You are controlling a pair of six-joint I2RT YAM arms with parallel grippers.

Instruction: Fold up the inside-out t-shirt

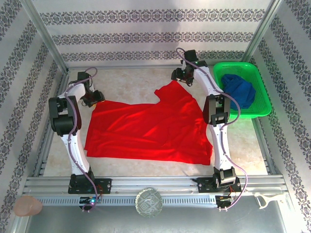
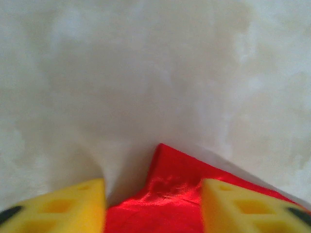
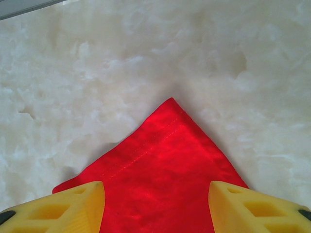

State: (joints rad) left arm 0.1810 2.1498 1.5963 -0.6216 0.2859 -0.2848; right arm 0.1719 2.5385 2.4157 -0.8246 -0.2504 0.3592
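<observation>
Red cloth first: the inside-out t-shirt [image 1: 150, 128] is spread mostly flat on the table [image 1: 126, 80], with one part jutting toward the far side.

In the left wrist view, a rumpled corner of it [image 2: 170, 194] is seen between the jaws of the left gripper [image 2: 151, 194]. The tip pokes out just ahead of the yellow fingers [image 2: 77, 204]. These jaws are seen apart and not yet pinched on the cloth.

In the right wrist view, a stitched corner [image 3: 165, 170] lies flat between the jaws of the right gripper [image 3: 156, 187]. Its point sits well ahead of the fingertips. These jaws are also spread, and nothing is held.

**Risks, judged:**
- Only the top layer may be caught at the left jaws, since the cloth there is bunched. The fold would then be pulled crooked.
- The right corner may be missed or pushed away if the pads come down on the flat hem without biting.
- If one side is gripped before the other, the shirt could be dragged sideways and creased.
- The cloth looks thin and slippery, so slip-out during a lift is likely.

**Counts:**
- one red t-shirt
- two grippers, the left gripper [image 1: 95, 97] and the right gripper [image 1: 177, 75], both at the shirt's far edge
- one green basket [image 1: 233, 64], outside the right jaws
- one dark blue garment [image 1: 239, 90] inside the basket
- one round clear object [image 1: 148, 201] on the near rail
- one pinkish lump [image 1: 27, 206] at the near left
</observation>
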